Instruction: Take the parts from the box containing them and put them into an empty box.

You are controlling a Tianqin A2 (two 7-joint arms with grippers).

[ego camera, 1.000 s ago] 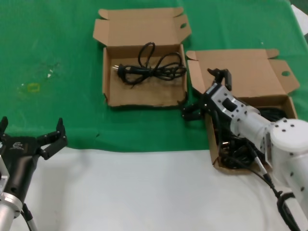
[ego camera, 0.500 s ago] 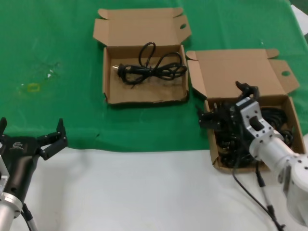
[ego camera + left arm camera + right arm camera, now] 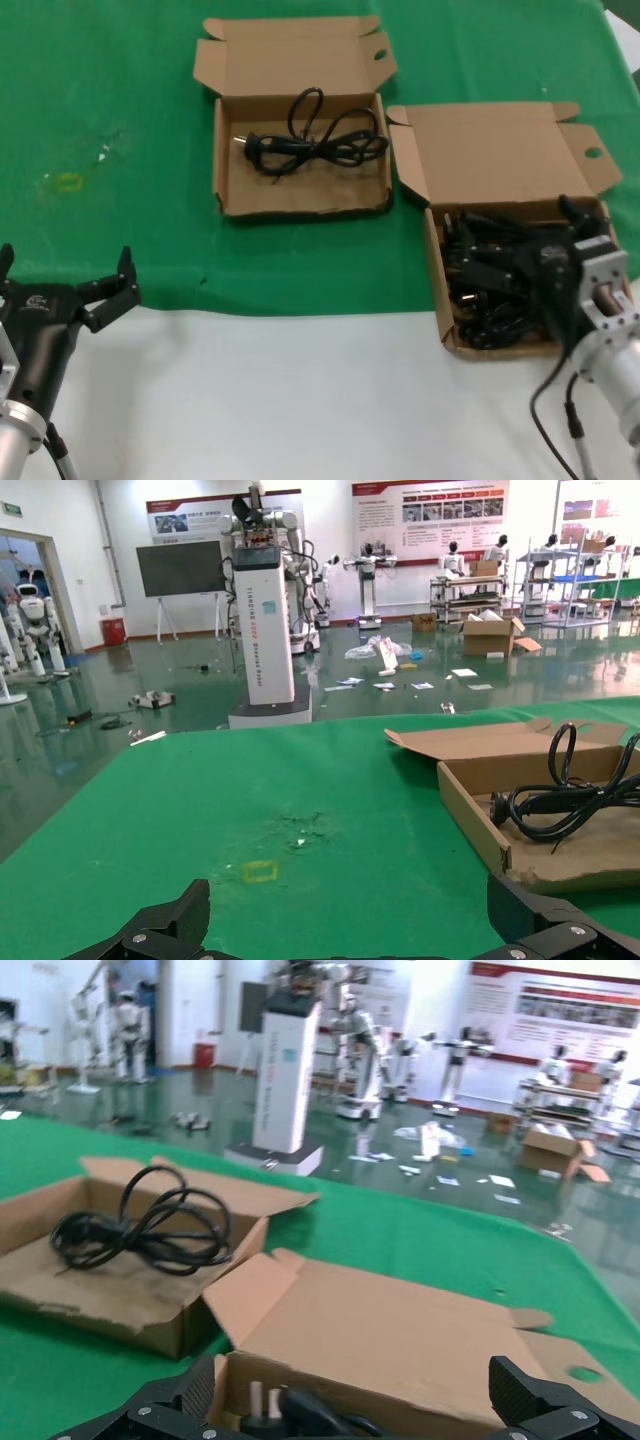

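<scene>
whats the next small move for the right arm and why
Probably lower the right gripper, open and empty, into the larger box to close on one cord in the tangled power cords. One cord already lies in the smaller box.

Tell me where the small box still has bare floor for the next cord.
In the small box one cord fills the middle and right. Bare floor runs along the near wall and left side. The big box is crowded with cords; the right claw is over them.

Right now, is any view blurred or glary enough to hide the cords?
Head view: even light, cord in the smaller box is crisp. Left wrist view: sharp, with reflections only on the hall floor. Right wrist view: softly blurred throughout, but the cord stays recognisable.
</scene>
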